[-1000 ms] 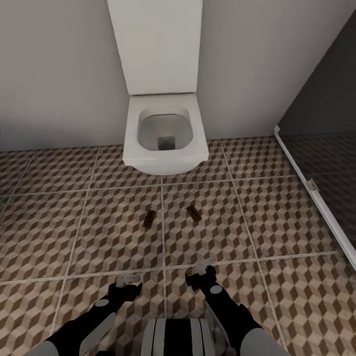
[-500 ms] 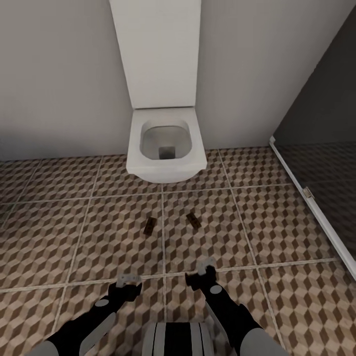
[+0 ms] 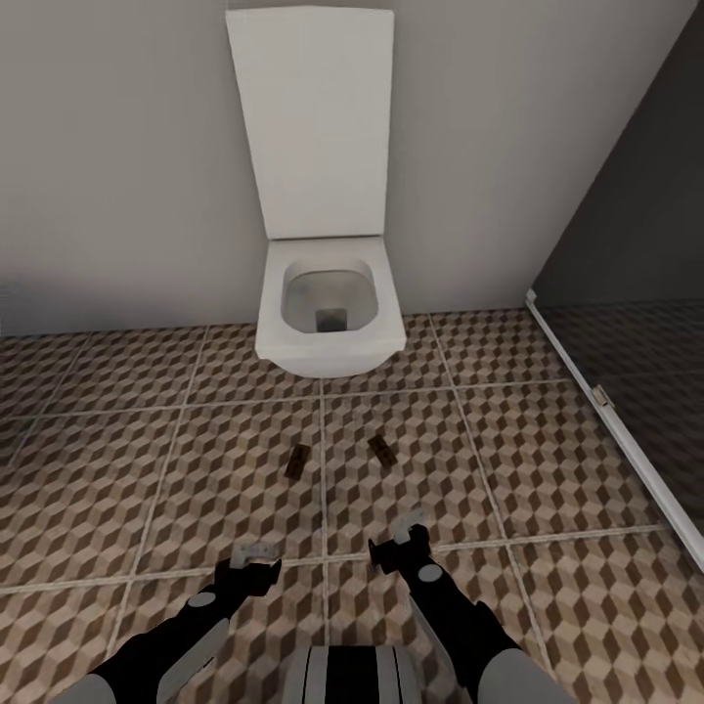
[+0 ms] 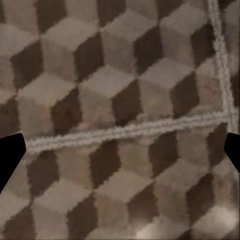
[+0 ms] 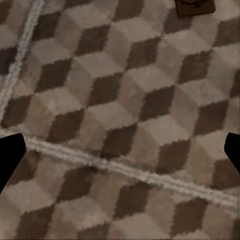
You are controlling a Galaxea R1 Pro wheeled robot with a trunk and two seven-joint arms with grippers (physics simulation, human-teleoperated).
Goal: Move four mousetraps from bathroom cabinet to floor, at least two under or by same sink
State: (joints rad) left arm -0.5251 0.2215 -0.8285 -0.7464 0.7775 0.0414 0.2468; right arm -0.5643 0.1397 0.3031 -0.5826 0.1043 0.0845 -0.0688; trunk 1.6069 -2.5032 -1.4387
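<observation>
Two mousetraps lie flat on the cube-patterned bathroom floor [image 3: 548,440] in front of a white toilet: one [image 3: 296,462] left of a grout line, the other [image 3: 383,450] right of it. The right-hand one also shows as a mousetrap [image 5: 195,6] at the edge of the right wrist view. My left gripper [image 3: 256,557] hovers low over the tiles, open and empty, short of the left trap. My right gripper [image 3: 406,536] is open and empty too, short of the right trap. The cabinet and the bathroom sink are out of view.
A white wall-hung toilet [image 3: 330,311] with its lid up stands against the grey wall. A dark glass shower screen [image 3: 636,293] with a white sill runs along the right side. Open tiled floor spreads to the left and right of the traps.
The whole head view has shifted: the toilet and the traps sit lower and a little smaller, so the camera has moved. The traps lie where they were. Both grippers stay open.
</observation>
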